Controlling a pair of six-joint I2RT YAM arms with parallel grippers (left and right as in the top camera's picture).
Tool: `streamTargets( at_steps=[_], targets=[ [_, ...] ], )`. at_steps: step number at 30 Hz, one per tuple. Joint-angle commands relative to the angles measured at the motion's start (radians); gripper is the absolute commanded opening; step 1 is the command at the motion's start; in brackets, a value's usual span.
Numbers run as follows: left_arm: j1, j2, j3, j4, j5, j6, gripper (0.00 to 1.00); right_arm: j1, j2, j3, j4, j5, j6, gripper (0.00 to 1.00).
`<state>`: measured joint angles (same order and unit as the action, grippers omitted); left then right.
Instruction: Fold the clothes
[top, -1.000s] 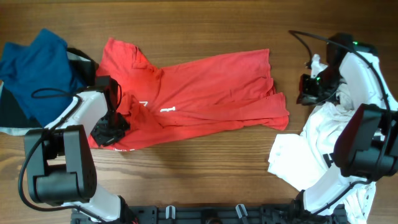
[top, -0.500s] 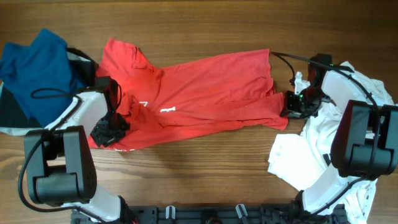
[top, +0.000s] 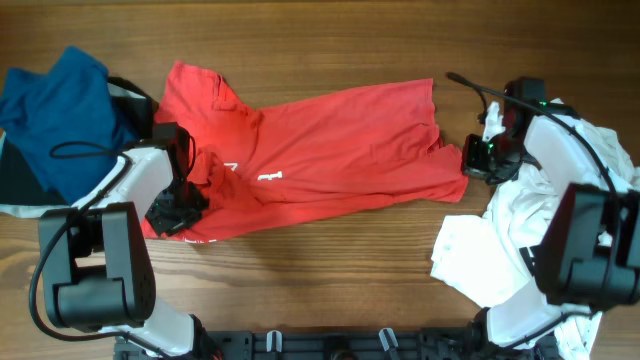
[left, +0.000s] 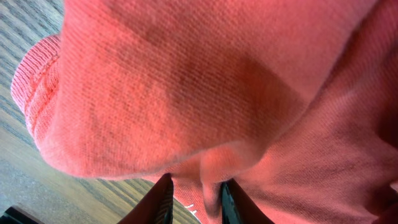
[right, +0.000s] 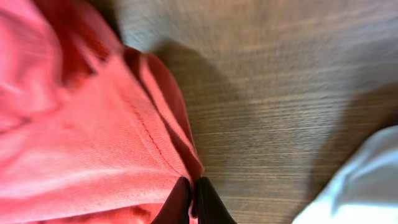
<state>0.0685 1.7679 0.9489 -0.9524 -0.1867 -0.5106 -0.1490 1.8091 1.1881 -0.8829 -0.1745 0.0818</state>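
Observation:
A red T-shirt (top: 320, 155) with white lettering lies spread across the middle of the wooden table. My left gripper (top: 175, 212) is at its lower left corner. In the left wrist view (left: 196, 199) it is part open around a fold of the red T-shirt (left: 205, 93) that bulges between the dark fingers (left: 163, 202). My right gripper (top: 466, 165) is at the shirt's right edge. The right wrist view shows that gripper (right: 193, 202) pinched tight on the hem of the red fabric (right: 93, 143). White clothes (top: 480, 255) lie piled at the right.
A blue garment (top: 60, 110) lies bunched at the far left, over something dark. The white pile lies under the right arm (top: 590, 240). Bare wood (top: 330, 50) runs along the back, and more of it (top: 330, 270) lies in front of the red shirt.
My right gripper came in from the right to the shirt's right edge and shut on the hem. The left gripper has not moved.

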Motion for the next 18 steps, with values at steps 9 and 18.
streamTargets(
  at_steps=[9, 18],
  targets=[
    [0.008, 0.051, -0.048, 0.024, 0.039, 0.005, 0.26, 0.002, -0.059, 0.023, -0.011, 0.025, -0.030, 0.07],
    [0.008, 0.051, -0.048, 0.024, 0.039, 0.005, 0.26, 0.002, -0.059, 0.012, -0.013, 0.026, -0.030, 0.15]
  ],
)
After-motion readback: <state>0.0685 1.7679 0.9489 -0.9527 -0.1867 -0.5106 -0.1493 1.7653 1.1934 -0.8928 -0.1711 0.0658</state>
